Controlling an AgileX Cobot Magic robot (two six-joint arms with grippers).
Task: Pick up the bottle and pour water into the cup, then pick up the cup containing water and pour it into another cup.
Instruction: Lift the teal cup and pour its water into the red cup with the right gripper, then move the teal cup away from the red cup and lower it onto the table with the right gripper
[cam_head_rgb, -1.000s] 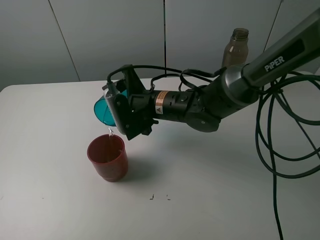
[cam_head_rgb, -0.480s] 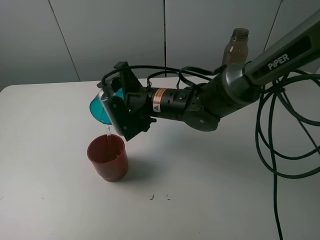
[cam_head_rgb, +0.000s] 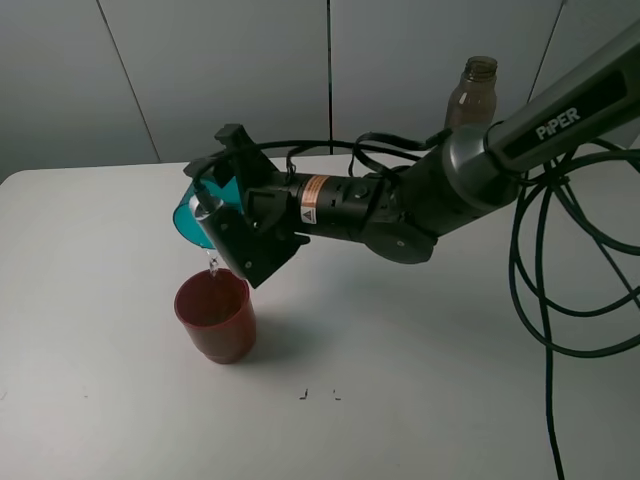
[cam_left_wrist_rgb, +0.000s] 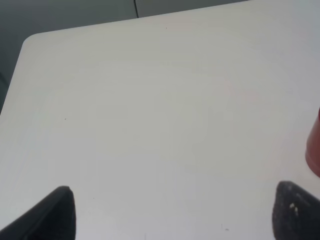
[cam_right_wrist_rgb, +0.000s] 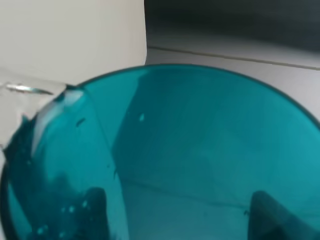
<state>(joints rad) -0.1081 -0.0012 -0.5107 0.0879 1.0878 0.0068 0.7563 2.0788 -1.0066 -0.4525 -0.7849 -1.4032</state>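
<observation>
My right gripper (cam_head_rgb: 228, 222) is shut on the teal-blue cup (cam_head_rgb: 192, 214), holding it tipped steeply mouth-down above the red-brown cup (cam_head_rgb: 215, 318). A thin stream of water (cam_head_rgb: 211, 264) falls from its rim into the red cup. In the right wrist view the teal cup (cam_right_wrist_rgb: 190, 145) fills the frame, with dark fingers (cam_right_wrist_rgb: 94, 206) showing through its wall. The grey-brown bottle (cam_head_rgb: 472, 92) stands upright at the back right, behind the arm. My left gripper (cam_left_wrist_rgb: 175, 215) is open over bare table, and the red cup's edge (cam_left_wrist_rgb: 315, 150) shows beside it.
Black cables (cam_head_rgb: 560, 260) loop over the right side of the white table (cam_head_rgb: 420, 390). Two small dark marks (cam_head_rgb: 303, 393) lie near the front, right of the red cup. A grey panelled wall (cam_head_rgb: 200, 70) stands behind the table.
The right gripper has rolled further and shifted slightly left and up, tipping the teal cup more steeply. Water keeps running into the red cup, which has not moved.
</observation>
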